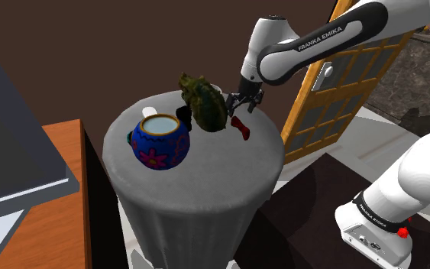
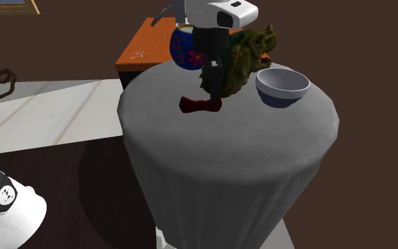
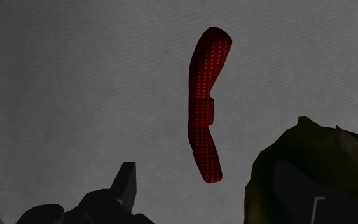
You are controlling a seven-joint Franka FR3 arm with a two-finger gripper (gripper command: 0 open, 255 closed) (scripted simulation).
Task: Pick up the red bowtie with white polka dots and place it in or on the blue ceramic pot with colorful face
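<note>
The red polka-dot bowtie (image 3: 204, 108) lies flat on the grey-draped round desk (image 1: 205, 183), just beside a lumpy dark green figure (image 1: 202, 103) and well apart from the blue painted pot (image 1: 162, 143). The hand (image 1: 243, 107) hovers above it, fingers apart and holding nothing. The bowtie looks light, thin and probably soft, so it could sag or slip. The narrow middle knot seems the best hold, taken across its width and clear of the green figure.
</note>
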